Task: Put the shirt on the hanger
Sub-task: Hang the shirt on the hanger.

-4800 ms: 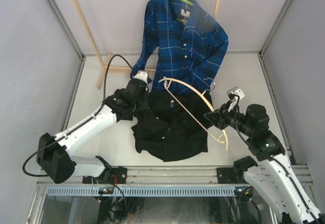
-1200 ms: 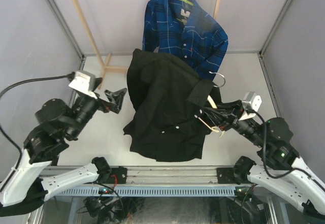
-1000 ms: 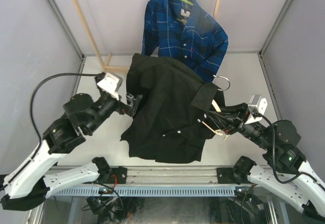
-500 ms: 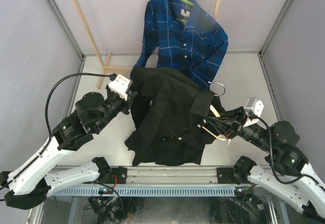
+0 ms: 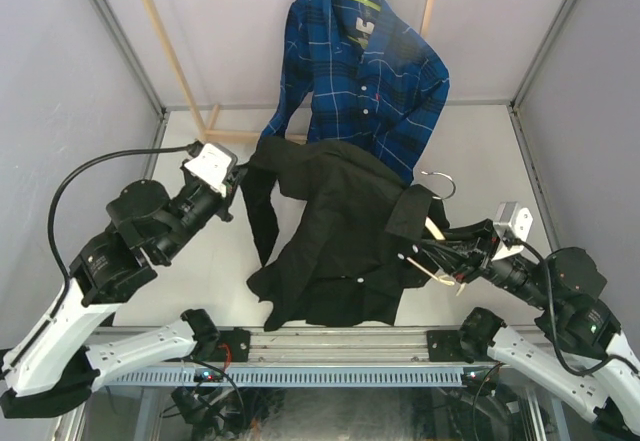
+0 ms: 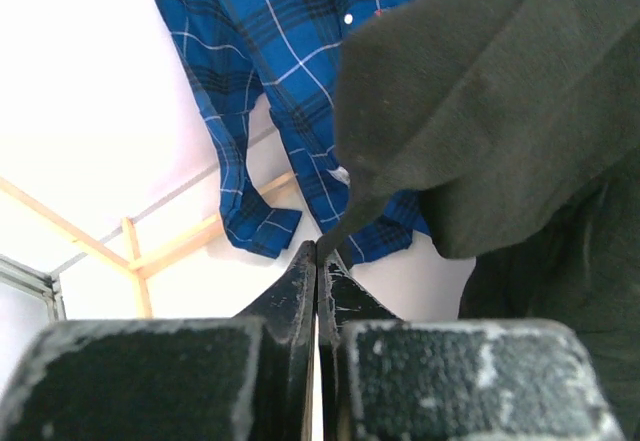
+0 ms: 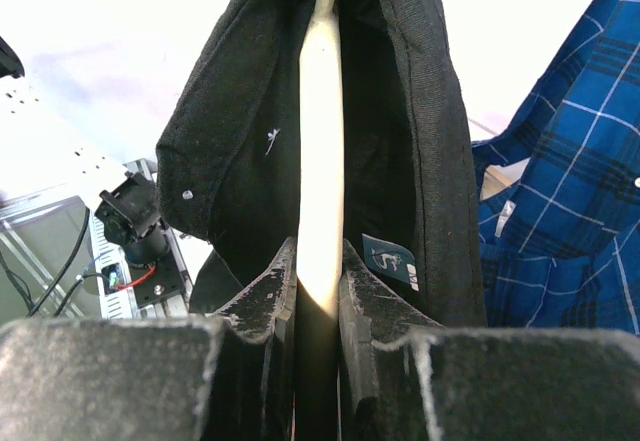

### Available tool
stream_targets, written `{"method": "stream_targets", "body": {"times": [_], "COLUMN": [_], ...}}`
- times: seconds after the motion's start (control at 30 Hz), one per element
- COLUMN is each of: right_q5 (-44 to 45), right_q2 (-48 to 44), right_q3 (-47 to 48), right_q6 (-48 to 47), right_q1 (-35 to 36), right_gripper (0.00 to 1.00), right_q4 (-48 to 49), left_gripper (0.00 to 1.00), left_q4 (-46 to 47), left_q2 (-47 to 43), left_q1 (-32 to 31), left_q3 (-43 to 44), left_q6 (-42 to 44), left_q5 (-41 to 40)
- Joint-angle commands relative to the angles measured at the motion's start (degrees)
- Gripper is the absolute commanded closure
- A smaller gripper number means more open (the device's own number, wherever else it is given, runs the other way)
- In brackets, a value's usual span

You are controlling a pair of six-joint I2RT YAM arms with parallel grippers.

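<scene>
The left pincer [image 6: 317, 266] is pressing its jaws together on a thin edge of the shirt [image 5: 335, 231], and the black cloth is fanning up and to the right from the fingertips in a taut cone, which suggests the pincer is pulling that shoulder outward to hold the opening wide. Beyond its tips, the blue plaid shirt [image 5: 365, 71] is hanging on the rack, apart from the work. The body of the black shirt is draping between the two pincers, with its hem trailing down toward the arm bases. That slack cloth is probably being lifted so that gravity keeps the garment open rather than bunched. On the right, the hanger [image 7: 322, 161] is reaching straight out from the right pincer [image 7: 319, 281], which is clamping its jaws around the pale wooden arm. The far part of the hanger is sitting inside the collar and shoulder, with black fabric wrapping both sides of it just ahead of the fingers. The grip low on the wood is likely leaving the upper arm free to slide into the sleeve side. The other shoulder is not yet seated on the hanger, so the task looks about half done.
</scene>
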Motion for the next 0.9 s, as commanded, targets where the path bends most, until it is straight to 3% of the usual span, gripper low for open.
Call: {"method": "stream_targets", "body": {"times": [0.0,0.27,0.53,0.8,0.87], "right_q5": [-0.67,-3.01,-5.78,-8.48,-8.58], "right_q2": [-1.71,-2.09,-2.13,-2.30,-2.24], "right_q3": [2.94,2.87,2.87,2.94,2.90], "right_q6": [-0.93,-2.22,-3.04,-2.73,-2.56], "right_q1": [-0.05,-0.05,-0.05,-0.05,-0.05], "right_gripper": [1.00,1.00,1.00,1.00,1.00], "right_q4": [2.58,-0.85,-1.82,-1.40,-1.12], "left_gripper": [1.00,1.00,1.00,1.00,0.96], "left_q4": [0.66,0.73,0.93,-0.80,-0.98], "left_q2": [1.44,3.10,5.93,7.69,8.06], "left_q1": [1.09,2.04,3.82,7.98,8.51], "left_q3": [4.30,9.78,13.89,14.42,14.20], "left_q6": [3.20,4.66,4.69,2.53,2.01], "left_q5": [0.94,0.34,-5.16,-5.87,-5.32]}}
